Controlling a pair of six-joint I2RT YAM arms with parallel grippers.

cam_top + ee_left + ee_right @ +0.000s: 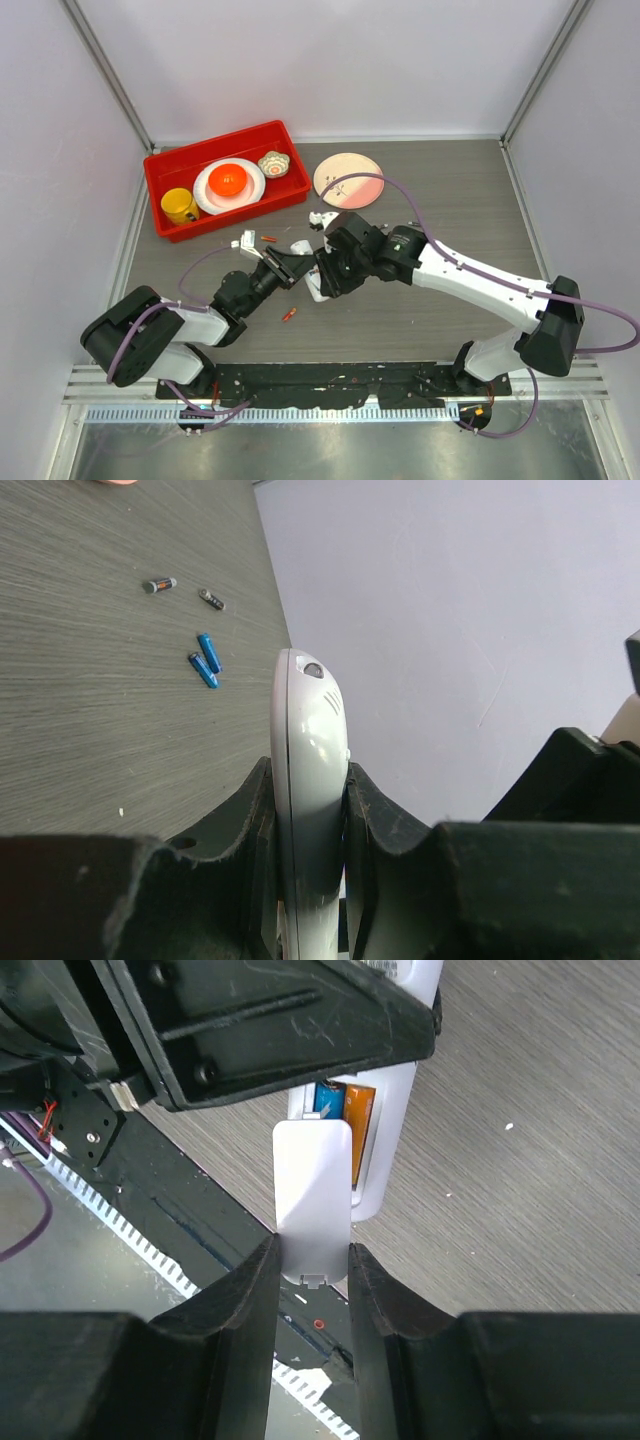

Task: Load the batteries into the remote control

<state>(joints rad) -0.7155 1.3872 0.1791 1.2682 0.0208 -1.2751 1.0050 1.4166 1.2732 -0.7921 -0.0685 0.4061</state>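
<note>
Cover refit: my left hand (310,785) pinches remote control (308,705), right hand (312,1252) pinches battery cover (312,1180); next I'd align it, slide shut

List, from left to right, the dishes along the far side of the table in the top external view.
yellow mug → white plate carrying an orange bowl → small patterned bowl → pink plate

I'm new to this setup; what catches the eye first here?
Mid-table, the left jaws clamp the remote control edge-on, while the right jaws hold the loose cover over its seated blue and orange batteries. A red bin of dishes stands at the far left.
</note>
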